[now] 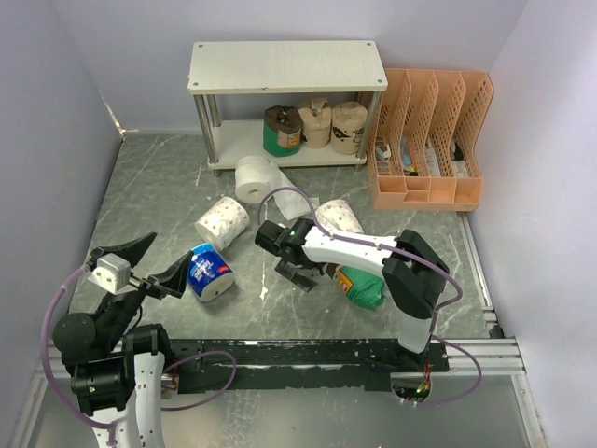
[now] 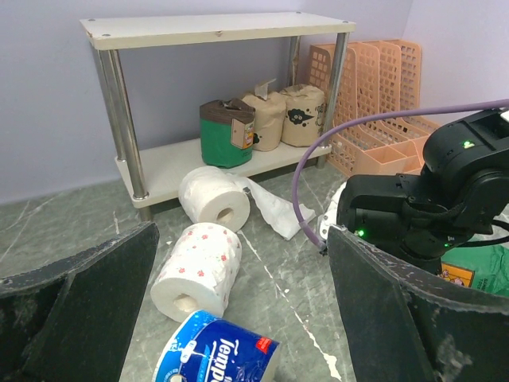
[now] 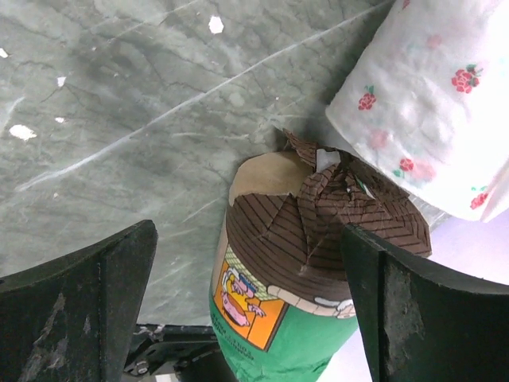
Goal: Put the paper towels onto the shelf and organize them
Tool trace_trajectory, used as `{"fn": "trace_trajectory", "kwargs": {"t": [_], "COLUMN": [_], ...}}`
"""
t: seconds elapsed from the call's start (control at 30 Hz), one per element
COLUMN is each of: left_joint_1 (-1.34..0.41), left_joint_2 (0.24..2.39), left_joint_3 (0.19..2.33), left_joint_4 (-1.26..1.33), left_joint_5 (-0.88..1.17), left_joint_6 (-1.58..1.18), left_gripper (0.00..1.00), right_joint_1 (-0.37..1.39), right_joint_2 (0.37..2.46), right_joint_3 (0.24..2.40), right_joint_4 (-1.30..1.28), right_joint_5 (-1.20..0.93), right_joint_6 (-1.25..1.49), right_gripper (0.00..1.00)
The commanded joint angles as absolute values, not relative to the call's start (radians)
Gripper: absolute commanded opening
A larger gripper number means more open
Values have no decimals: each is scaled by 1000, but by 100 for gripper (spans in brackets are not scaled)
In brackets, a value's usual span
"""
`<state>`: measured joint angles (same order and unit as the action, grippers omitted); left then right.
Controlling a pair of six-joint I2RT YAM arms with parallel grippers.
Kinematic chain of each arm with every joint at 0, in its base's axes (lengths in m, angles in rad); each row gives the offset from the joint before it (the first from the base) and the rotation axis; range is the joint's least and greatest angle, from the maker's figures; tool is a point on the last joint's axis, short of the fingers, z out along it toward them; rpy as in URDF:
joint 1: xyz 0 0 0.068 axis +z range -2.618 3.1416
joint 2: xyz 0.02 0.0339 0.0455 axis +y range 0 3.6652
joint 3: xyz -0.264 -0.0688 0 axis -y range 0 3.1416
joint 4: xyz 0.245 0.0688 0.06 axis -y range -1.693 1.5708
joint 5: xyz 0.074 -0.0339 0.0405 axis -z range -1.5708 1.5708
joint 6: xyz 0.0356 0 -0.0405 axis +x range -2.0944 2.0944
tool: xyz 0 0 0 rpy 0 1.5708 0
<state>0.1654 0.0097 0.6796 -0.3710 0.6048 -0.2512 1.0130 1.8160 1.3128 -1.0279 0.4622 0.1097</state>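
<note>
The shelf (image 1: 284,65) stands at the back; its lower board holds a green-wrapped roll (image 1: 282,131) and two tan rolls (image 1: 315,123). On the table lie a plain white roll with a loose sheet (image 1: 252,177), a flower-patterned roll (image 1: 222,222), a blue-white wrapped roll (image 1: 210,273), a second patterned roll (image 1: 339,217) and a green-wrapped roll (image 1: 359,285). My right gripper (image 1: 298,271) is open. In the right wrist view that green-wrapped roll (image 3: 294,294) lies between its fingers (image 3: 79,302). My left gripper (image 1: 154,264) is open and empty, just left of the blue-white roll (image 2: 219,354).
An orange perforated file organizer (image 1: 429,140) stands right of the shelf. Purple walls close in the left, back and right sides. A purple cable (image 2: 306,171) loops off the right arm. The loose sheet (image 2: 274,211) trails across the table in front of the shelf (image 2: 215,28).
</note>
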Motion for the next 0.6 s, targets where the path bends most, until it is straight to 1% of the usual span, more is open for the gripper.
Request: {"fn": "trace_trajectory", "kwargs": {"t": [0.0,0.17,0.2,0.27,0.3,0.5,0.57], "left_joint_1": [164,167,168,169,170,172,172], "left_joint_2": [-5,-4,-5,-5,-5,-5,-5], "left_joint_3": [696,693,693,691,690,691,692], "left_joint_4": [-370,-367,-365,-364,-364,-364,-365], "left_joint_5": [602,604,605,608,610,609,610], "left_joint_6": [-247,-248,-248,-249,-249,-249,-247], "left_gripper": [99,99,99,99,99,99,99], "right_joint_1": [995,994,994,994,994,991,988], "right_joint_2": [1854,1868,1871,1877,1884,1936,1951], "right_joint_3": [1282,1274,1276,1289,1299,1316,1318], "right_joint_4": [-992,-1019,-1029,-1046,-1059,-1094,-1100], "right_joint_5": [472,521,533,558,569,629,638], "right_joint_6": [87,111,122,148,165,224,240], "right_gripper": [99,98,96,90,87,55,48]}}
